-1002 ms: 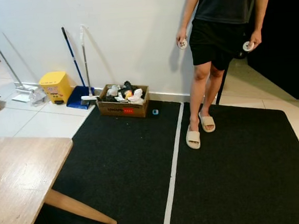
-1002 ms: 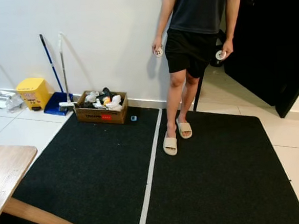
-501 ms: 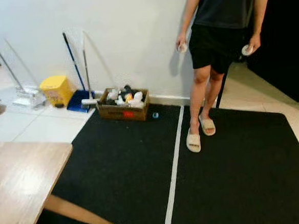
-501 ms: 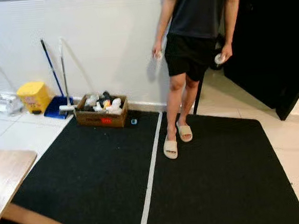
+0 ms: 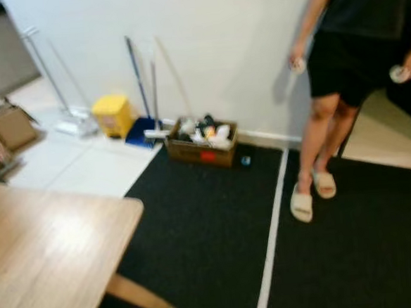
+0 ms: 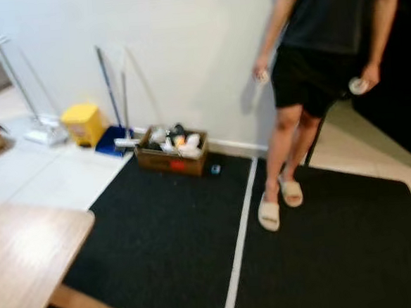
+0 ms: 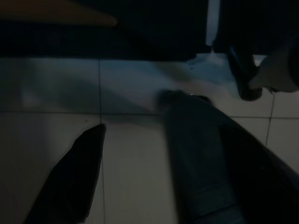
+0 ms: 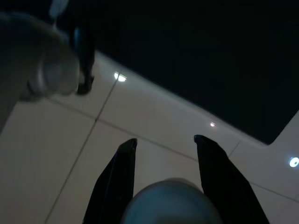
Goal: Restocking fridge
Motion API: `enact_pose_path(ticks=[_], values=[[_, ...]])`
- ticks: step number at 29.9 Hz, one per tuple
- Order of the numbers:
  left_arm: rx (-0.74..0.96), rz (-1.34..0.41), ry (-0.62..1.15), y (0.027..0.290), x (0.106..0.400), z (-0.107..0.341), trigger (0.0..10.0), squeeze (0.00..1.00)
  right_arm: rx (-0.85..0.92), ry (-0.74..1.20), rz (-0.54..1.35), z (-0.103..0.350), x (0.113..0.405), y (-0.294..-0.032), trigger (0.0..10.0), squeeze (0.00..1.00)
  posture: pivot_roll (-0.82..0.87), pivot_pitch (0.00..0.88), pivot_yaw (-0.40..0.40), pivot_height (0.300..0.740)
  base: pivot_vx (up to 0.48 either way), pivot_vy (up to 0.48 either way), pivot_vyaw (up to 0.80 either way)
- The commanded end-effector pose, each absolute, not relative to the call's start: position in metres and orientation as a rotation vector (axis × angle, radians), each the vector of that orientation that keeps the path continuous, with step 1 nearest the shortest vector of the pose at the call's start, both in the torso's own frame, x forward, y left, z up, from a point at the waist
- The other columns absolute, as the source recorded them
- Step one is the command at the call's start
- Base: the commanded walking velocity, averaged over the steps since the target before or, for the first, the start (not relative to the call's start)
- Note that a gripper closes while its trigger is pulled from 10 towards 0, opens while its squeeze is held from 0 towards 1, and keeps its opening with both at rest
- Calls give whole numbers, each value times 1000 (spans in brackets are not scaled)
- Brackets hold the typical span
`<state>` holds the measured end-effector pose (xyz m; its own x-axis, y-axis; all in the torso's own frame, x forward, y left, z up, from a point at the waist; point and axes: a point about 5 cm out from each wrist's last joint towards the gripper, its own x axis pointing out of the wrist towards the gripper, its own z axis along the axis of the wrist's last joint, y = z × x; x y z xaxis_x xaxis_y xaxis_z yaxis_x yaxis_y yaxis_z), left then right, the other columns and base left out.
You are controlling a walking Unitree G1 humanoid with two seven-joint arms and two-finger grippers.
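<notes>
Right pincer [image 8: 163,144] hangs parted over floor tiles [image 8: 60,154].

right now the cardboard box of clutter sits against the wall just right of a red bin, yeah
Not quite: the bin is yellow, not red. The right eye view shows it by the wall, with the cardboard box of clutter to its right, beyond a blue dustpan.
</notes>
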<state>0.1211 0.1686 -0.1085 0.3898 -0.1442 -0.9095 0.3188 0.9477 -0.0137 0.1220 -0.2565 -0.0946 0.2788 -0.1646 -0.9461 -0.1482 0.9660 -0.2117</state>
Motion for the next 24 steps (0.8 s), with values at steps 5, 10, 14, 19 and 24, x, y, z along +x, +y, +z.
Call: enact_pose_path(ticks=[5,10,14,19,24], values=[[163,-314,1184,165,111,-112,10000,0,-283,1323,-3,-96,114,-258,10000,0,-85,0,-21,740,284,0,-781],[154,-294,1184,166,111,-112,10000,0,-269,1310,-18,-96,115,-259,10000,0,-85,0,-21,740,0,0,-460],[162,-295,1182,167,111,-112,10000,0,-276,1307,-14,-95,117,-259,10000,0,-84,0,-21,740,0,0,0],[157,-303,1180,167,112,-112,10000,0,-278,1306,-12,-95,116,-260,10000,0,-84,0,-20,740,0,0,0],[155,-318,1179,166,113,-111,10000,0,-279,1305,-10,-95,117,-260,10000,0,-84,0,-20,740,0,0,0]])
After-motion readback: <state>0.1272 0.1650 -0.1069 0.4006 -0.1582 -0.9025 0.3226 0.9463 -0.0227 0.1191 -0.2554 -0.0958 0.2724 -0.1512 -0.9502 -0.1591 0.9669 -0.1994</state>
